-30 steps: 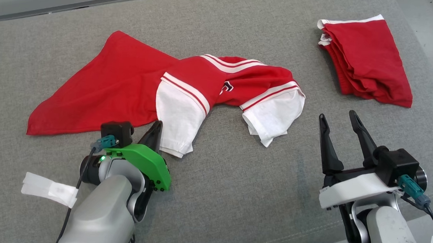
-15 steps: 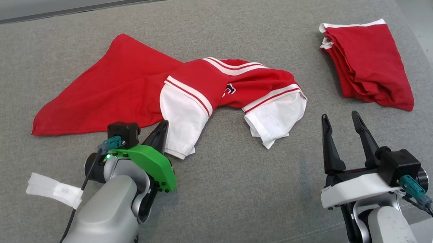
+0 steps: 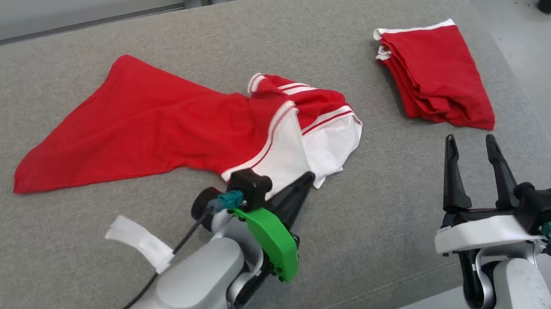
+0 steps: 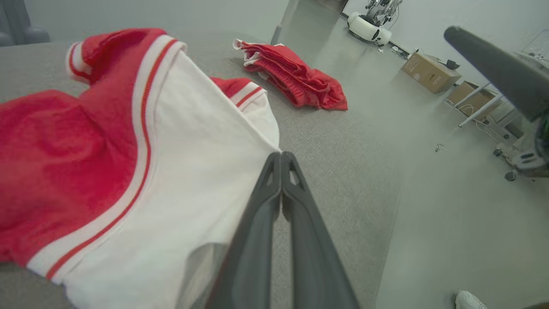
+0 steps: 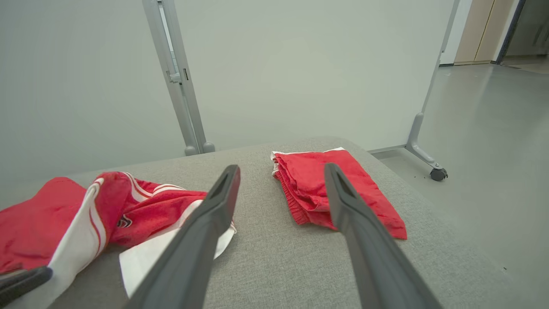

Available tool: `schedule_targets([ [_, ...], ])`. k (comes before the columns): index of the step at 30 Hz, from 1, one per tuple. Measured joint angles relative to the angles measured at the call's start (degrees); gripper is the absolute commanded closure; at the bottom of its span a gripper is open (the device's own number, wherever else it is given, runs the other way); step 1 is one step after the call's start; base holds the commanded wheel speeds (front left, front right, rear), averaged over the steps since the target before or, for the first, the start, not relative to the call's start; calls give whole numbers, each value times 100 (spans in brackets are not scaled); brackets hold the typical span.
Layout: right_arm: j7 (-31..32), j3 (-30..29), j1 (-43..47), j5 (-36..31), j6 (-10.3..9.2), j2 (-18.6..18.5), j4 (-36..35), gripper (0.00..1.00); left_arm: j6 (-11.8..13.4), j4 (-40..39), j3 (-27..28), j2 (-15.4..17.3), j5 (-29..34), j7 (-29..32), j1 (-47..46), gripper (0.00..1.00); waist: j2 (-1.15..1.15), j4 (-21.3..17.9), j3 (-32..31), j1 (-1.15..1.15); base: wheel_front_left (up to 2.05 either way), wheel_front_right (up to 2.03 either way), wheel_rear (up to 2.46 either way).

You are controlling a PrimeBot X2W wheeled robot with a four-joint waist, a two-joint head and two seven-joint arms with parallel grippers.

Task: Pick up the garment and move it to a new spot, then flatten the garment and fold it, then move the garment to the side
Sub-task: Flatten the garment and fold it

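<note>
While left pincer (image 3: 309, 176) grips garment (image 3: 161, 122) by sleeve, red body spread leftward

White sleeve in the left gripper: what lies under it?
Around the white sleeve the grey cushion shows; the second sleeve runs partly beneath it. Anything else below is covered.

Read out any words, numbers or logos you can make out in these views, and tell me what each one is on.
No text is legible.
Dark emblem on the crumpled red and white jersey: too small to read.
Dark print on the side of the brown cardboard box: blurred, unreadable.
White tape tag on the left arm's cable: faint marks, unreadable.
</note>
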Motion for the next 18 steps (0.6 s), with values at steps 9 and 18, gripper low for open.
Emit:
schedule_targets([
  [9,-51,-26,-49,111,1,-1,113,0,302,-203,-1455,-2,-594,236,-105,100,0,-543,73,0,0,0,0],
  [18,-92,164,-174,229,0,0,247,0,542,-37,-1979,4,-904,153,-201,100,1,-915,278,0,0,0,0],
])
